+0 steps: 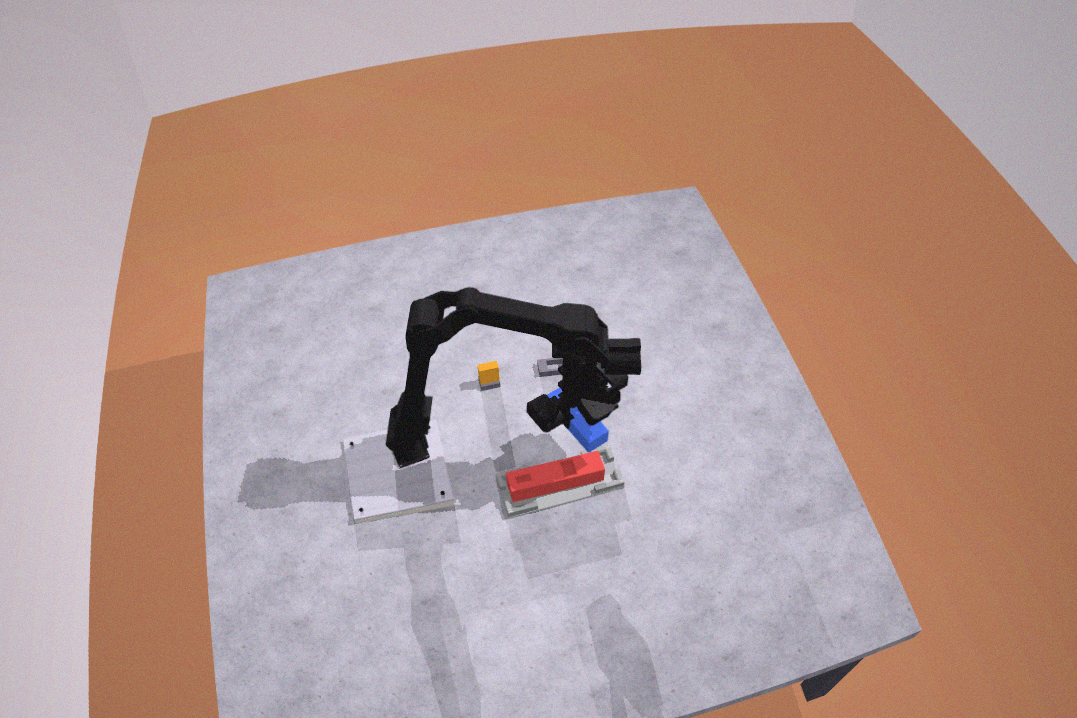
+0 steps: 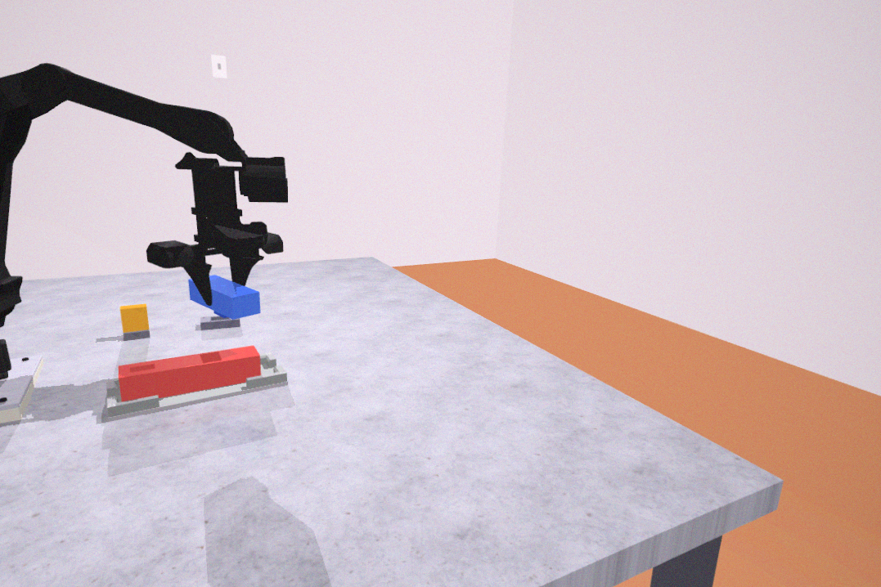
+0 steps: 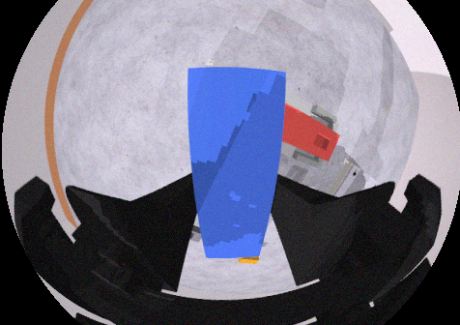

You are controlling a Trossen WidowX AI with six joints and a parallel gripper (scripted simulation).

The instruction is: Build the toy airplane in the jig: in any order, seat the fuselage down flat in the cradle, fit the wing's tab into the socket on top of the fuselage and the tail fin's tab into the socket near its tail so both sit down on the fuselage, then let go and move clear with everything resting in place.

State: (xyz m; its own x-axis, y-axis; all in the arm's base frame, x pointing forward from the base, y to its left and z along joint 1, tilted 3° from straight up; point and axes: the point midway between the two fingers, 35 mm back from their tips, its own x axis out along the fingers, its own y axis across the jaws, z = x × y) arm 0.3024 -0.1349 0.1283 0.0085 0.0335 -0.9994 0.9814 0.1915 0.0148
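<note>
- My gripper [image 1: 571, 414] [image 2: 224, 293] [image 3: 233, 175] clamps the blue wing [image 1: 588, 430] [image 2: 236, 302] [image 3: 237, 138], aloft.
- Cradle [image 1: 548, 501] [image 2: 199, 397] [image 3: 305, 157], six o'clock in top view, contains the red fuselage [image 1: 554, 476] [image 2: 188, 374] [image 3: 309, 131].

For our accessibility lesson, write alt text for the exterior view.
A black robot arm's jaws hold a blue wing above a pale tabletop, behind a red fuselage lying in a grey cradle. An orange tail fin stands upright in a small grey holder, farther back than the fuselage.
</note>
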